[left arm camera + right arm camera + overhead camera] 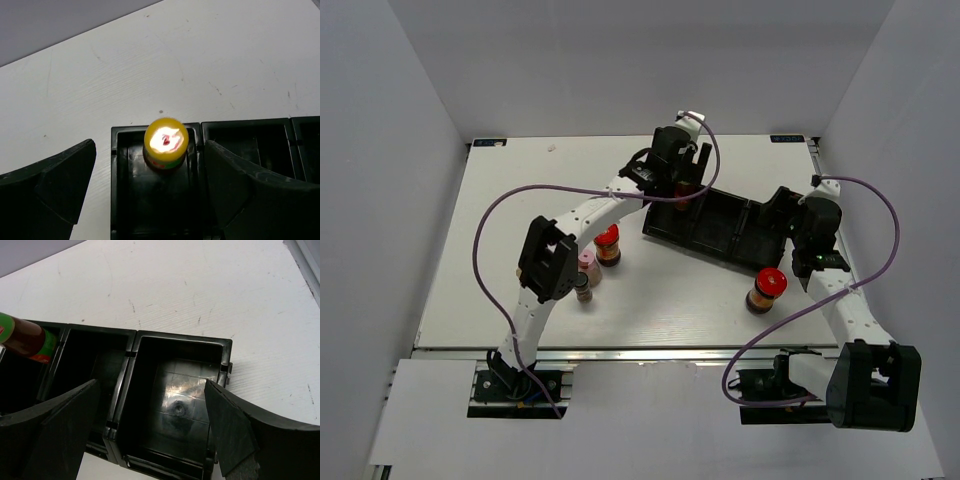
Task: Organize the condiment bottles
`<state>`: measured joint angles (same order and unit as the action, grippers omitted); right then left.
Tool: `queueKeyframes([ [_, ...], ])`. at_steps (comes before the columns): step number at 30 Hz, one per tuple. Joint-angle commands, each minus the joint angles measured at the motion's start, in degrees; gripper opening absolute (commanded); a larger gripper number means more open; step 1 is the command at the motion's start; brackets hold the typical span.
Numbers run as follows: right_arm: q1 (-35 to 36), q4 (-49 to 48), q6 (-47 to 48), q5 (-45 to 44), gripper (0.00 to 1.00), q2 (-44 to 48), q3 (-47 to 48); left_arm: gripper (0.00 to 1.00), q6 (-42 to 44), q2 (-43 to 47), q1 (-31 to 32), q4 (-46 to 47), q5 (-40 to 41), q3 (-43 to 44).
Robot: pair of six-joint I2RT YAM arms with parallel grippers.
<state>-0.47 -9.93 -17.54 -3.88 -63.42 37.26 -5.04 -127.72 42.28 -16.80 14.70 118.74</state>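
1. Left fingers (50, 185) stand wide apart over the left end of the black tray (235, 125), one on either side of the yellow-capped bottle (166, 142) and touching nothing. They hold nothing.
2. Right fingers (55, 430) are also spread wide and empty, hanging above the tray's right end compartment, which has nothing in it. The compartment next to it looks bare too.
3. Done so far: the yellow-capped bottle stands upright in the tray's left end compartment, near its far wall.
4. The right wrist view shows a red-and-green labelled bottle (25, 337) in a compartment further along. I cannot tell whether it is that same bottle or a second one.
5. Left to do: four bottles are out on the bench (520, 200), none of them in the tray.
   - A red-lidded jar (608, 243), a pink-capped bottle (588, 263) and a tiny dark-capped jar (583, 291) cluster close together by the left arm.
   - A second red-lidded jar (766, 290) stands alone, just in front of the tray near the right arm.
6. Judged from this, the job is in its early part, with most bottles not yet placed and several compartments free.
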Motion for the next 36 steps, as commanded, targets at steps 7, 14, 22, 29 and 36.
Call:
queueKeyframes([
  [7, 0.03, -0.96, -0.13, 8.62, 0.89, 3.3, 1.59, 0.98, -5.24, 21.97, 0.08, -1.75, 9.11, -14.65],
  [14, 0.12, -2.54, -0.83, 8.01, 0.89, 2.42, 0.02, 0.98, -21.66, 41.92, -5.44, -8.66, 15.27, -35.4],
  [22, 0.12, -3.43, -0.92, 0.89, 0.89, -2.58, 0.62, 0.98, -42.15, 60.81, -14.6, -32.76, 23.88, -49.28],
  [29, 0.12, -2.72, -1.09, -0.69, 0.89, -3.12, 0.63, 0.98, -48.48, 72.26, -15.21, -46.12, 28.55, -54.57],
  [36, 0.12, -3.34, -1.71, -0.52, 0.89, -2.5, 0.19, 0.98, -50.7, 72.96, -15.47, -51.15, 25.91, -60.81],
])
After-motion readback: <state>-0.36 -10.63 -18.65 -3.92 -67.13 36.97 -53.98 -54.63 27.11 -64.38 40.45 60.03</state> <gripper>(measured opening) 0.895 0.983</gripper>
